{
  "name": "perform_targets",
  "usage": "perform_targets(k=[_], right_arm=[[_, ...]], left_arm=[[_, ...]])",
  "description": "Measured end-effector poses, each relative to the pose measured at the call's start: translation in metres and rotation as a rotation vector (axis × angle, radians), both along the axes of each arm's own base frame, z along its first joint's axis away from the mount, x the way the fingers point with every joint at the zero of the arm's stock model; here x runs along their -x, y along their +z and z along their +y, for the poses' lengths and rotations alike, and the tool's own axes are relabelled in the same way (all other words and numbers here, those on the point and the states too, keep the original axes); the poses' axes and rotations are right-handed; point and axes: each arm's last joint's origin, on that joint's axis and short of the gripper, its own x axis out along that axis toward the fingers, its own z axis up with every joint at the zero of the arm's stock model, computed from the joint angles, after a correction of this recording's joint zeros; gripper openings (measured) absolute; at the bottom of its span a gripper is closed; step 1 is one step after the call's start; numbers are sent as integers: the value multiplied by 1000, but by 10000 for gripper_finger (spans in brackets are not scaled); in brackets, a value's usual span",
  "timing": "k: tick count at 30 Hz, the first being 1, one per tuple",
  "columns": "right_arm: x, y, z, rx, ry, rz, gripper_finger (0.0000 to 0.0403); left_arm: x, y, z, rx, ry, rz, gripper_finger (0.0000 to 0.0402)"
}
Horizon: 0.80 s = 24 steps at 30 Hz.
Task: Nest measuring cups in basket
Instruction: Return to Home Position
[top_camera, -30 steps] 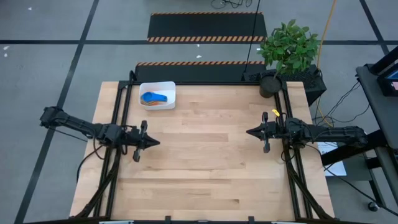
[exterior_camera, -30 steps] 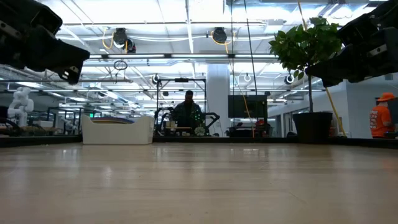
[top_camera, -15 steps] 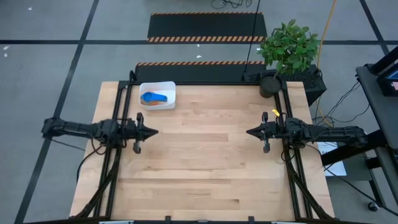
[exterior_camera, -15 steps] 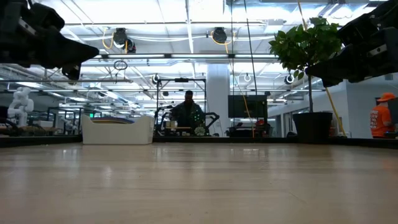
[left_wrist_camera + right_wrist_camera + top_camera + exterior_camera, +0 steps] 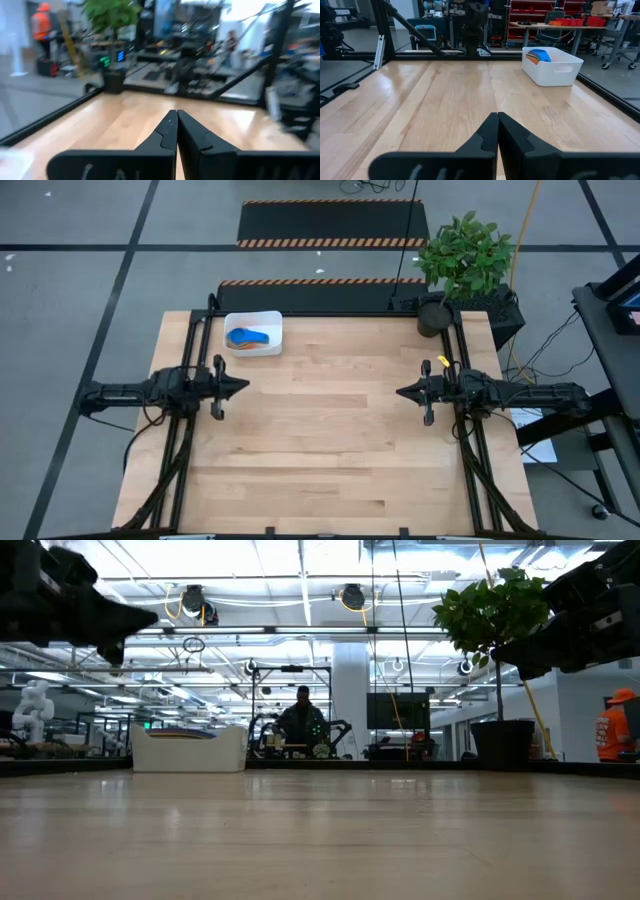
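Observation:
The white basket [image 5: 253,334] stands near the table's far left corner; it also shows in the right wrist view [image 5: 552,65] and the low view [image 5: 190,750]. The measuring cups [image 5: 247,337] lie stacked inside it, a light blue one on top with orange and other colours at the edge [image 5: 540,55]. My left gripper [image 5: 243,386] hovers shut above the table, near-side of the basket [image 5: 176,113]. My right gripper [image 5: 400,392] hovers shut over the table's right part [image 5: 497,115], pointing toward the left.
A potted plant [image 5: 463,260] stands on the table's far right corner. Black frame rails [image 5: 193,370] run along the table's left and right sides. Bare wood [image 5: 320,430] lies between the grippers. People [image 5: 303,720] show in the room behind.
My left gripper has drawn back toward the table's left edge and shifted toward the far edge, its arm swinging round from slanted to nearly level across the table. It has stayed shut.

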Motion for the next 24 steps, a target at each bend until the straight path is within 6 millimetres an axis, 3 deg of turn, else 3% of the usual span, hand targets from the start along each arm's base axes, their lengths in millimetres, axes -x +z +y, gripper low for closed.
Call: perform_targets(k=[5, 24], right_arm=[[0, 0, 0, 0, 0, 0, 0], [0, 0, 0, 0, 0, 0, 0]], left_arm=[[1, -4, 1, 0, 41, 89, 3], [-1, -6, 0, -43, 10, 74, 5]])
